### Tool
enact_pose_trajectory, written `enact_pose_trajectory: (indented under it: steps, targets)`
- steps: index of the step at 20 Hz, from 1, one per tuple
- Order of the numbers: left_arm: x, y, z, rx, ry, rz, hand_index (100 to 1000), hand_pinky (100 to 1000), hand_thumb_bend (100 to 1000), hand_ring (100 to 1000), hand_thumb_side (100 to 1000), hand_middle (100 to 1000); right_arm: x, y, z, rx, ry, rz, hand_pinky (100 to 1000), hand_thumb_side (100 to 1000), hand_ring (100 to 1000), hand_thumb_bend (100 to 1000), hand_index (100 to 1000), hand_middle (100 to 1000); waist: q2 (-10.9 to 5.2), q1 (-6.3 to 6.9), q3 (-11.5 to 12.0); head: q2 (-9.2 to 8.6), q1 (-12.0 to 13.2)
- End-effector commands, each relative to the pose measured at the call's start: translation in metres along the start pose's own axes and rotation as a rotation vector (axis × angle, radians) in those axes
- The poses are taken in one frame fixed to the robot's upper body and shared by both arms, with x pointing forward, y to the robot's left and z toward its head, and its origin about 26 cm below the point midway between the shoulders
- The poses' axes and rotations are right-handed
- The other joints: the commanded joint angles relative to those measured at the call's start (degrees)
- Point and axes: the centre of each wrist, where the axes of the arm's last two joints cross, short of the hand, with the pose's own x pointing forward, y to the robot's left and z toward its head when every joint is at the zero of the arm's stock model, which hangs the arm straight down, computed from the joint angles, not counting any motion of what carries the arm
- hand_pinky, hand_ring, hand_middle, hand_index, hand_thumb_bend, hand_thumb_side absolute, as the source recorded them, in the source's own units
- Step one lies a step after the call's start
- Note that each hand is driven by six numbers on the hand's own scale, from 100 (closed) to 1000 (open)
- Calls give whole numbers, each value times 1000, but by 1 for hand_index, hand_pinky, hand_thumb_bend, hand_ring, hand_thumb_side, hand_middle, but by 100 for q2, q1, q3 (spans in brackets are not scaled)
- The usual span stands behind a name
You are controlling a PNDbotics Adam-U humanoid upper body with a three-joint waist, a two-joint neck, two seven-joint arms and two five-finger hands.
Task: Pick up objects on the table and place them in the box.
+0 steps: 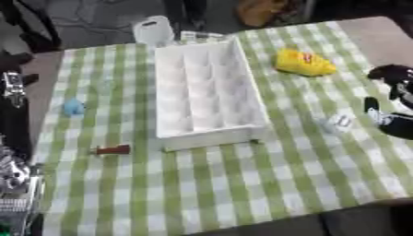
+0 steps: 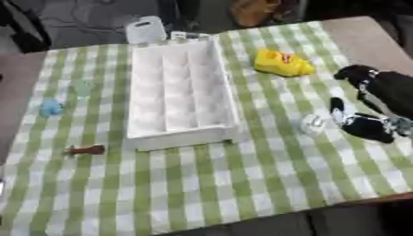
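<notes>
A white box (image 1: 242, 78) with several compartments lies in the middle of the green checked table. A yellow object (image 1: 304, 63) sits to its right, near the far edge. A small white object (image 2: 313, 123) lies on the right, and my black right hand (image 2: 364, 126) is just to the right of it, open and apart from it. A small blue object (image 1: 73, 107) and a brown-red one (image 1: 113, 150) lie left of the box. At the lower left edge my left hand (image 1: 14, 177) shows only in part.
A white container (image 1: 153, 30) stands just beyond the box's far end. A pale greenish thing (image 2: 83, 87) lies on the cloth at the far left. An orange-brown bag (image 1: 258, 11) sits off the table behind. The cloth's front third (image 1: 242, 184) is bare.
</notes>
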Motion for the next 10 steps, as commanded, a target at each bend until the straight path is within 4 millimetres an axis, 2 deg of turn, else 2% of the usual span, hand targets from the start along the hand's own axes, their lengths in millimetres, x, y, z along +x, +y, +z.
enact_pose_trajectory:
  steps: [1,3,8,9,10]
  targets:
    - [4,5,-4,-9,-27,-12,736,758,100,1000,871,695,-9,-9,-2,-1,8,63,623,580,576,130,954,875,-93,-20,11,29,-76]
    - [4,5,-5,-11,-27,-11,736,758,100,1000,870,695,-12,-7,-4,13,11,76,623,584,573,139,958,875,-69,4,21,30,-113]
    - [5,4,-5,-16,-27,-8,736,758,100,1000,871,695,-18,-6,-11,42,0,125,618,626,540,261,964,880,-17,39,40,30,-186]
    - [5,3,-5,-18,-28,-7,736,758,100,1000,871,695,-21,-7,-13,51,-4,135,621,601,537,232,965,880,-8,44,43,30,-199]
    - [5,3,-5,-19,-28,-6,736,758,100,1000,871,695,-23,-8,-15,62,-9,145,622,642,536,292,967,882,-1,49,47,30,-213]
